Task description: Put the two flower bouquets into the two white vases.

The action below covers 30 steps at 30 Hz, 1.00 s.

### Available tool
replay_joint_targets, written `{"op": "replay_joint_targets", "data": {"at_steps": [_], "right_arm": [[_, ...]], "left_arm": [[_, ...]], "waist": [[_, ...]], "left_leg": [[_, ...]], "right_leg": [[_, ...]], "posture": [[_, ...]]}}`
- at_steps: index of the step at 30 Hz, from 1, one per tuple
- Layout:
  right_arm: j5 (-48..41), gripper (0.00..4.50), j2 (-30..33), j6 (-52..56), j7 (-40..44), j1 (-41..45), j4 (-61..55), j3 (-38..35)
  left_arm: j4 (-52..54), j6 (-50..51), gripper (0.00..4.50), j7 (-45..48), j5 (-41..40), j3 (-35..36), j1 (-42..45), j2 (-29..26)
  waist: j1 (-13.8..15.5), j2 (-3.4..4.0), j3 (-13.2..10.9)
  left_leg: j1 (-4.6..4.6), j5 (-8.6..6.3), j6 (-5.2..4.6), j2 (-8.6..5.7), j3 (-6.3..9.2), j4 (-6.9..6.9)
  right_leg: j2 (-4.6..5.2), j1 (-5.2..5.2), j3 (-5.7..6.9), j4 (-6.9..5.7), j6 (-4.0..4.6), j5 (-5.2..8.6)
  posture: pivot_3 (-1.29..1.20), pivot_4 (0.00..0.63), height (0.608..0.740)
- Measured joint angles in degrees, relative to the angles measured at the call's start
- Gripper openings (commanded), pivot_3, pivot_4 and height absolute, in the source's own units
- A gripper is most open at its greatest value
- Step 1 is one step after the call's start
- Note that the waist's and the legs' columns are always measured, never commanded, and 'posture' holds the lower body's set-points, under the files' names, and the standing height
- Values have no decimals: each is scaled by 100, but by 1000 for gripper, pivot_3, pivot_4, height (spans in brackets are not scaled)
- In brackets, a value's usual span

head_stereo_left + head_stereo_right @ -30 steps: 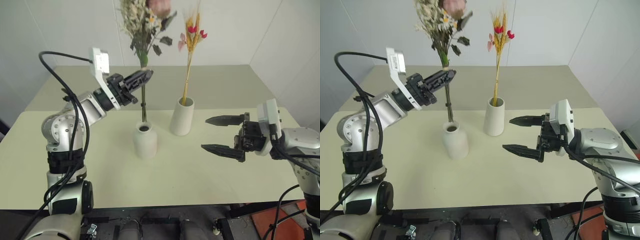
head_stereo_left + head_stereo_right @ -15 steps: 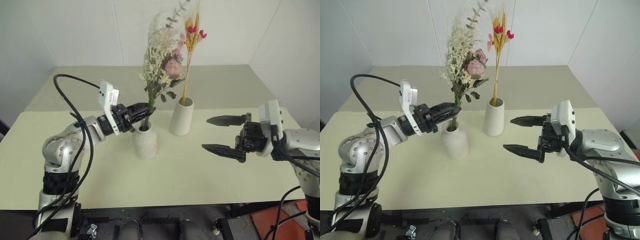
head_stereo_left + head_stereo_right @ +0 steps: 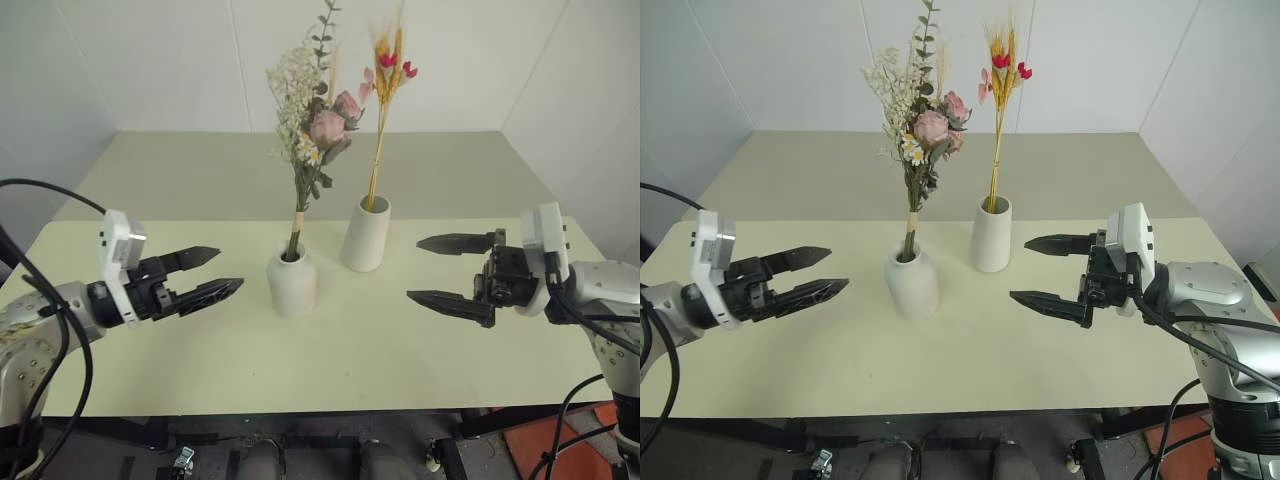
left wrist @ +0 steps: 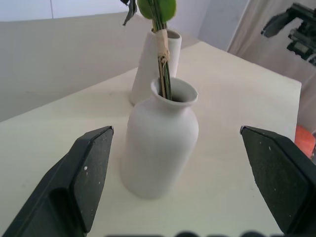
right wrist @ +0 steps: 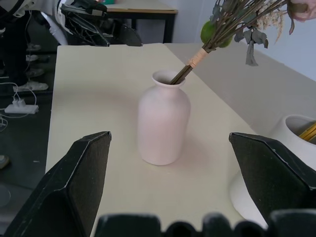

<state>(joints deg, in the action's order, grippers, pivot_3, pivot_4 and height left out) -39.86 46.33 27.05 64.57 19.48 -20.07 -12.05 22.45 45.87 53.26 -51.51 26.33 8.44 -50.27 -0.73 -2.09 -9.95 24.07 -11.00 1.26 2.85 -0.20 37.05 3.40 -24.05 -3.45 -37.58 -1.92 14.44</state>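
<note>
Bouquets stand placed: bushy bunch (image 3: 310, 110) in the bottle vase (image 3: 291, 283), slim bunch (image 3: 385, 90) in the tall vase (image 3: 364, 234). Left gripper (image 3: 205, 282) and right gripper (image 3: 450, 270) are spread, empty. We judge stems light, brittle; grasp low.

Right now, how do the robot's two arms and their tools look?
Both arms are silver-grey metal with black joint sections and loose black cables. Each carries a white camera block at the wrist. The left tool and right tool each have two long, pointed black fingers.

Hidden inside the short white round-shouldered ceramic vase (image 3: 291, 285): lower stems of the bushy pink-rose bouquet (image 3: 311, 125).
</note>
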Motion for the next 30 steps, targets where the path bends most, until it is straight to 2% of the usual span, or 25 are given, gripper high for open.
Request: {"op": "replay_joint_targets", "data": {"at_steps": [5, 13, 30], "right_arm": [[-24, 4500, 56, 1, 53, -49, 46, -25], [-101, 4500, 282, 11, 57, -270, 71, -274], [-197, 4500, 454, 66, -37, -516, 32, -519]], "left_arm": [[-196, -471, 4470, 645, 120, 276, -31, -415], [-405, -739, 4470, 1152, 208, 275, -1, -621], [-480, -818, 4470, 1124, 205, 14, 270, -583]], "waist": [[-3, 0, 0], [-8, 0, 0], [-13, 0, 0]], "left_leg": [[0, 0, 0, 1, -2, -3], [-1, 0, 0, 3, -4, -4], [-1, 0, 0, 3, -5, -4]], "right_leg": [[0, 0, 0, 2, -1, 1], [0, -1, -1, 1, -6, 3], [-1, -1, -1, 1, -7, 4]], "posture": [[0, 150, 740], [0, 150, 740], [0, 150, 740]]}}
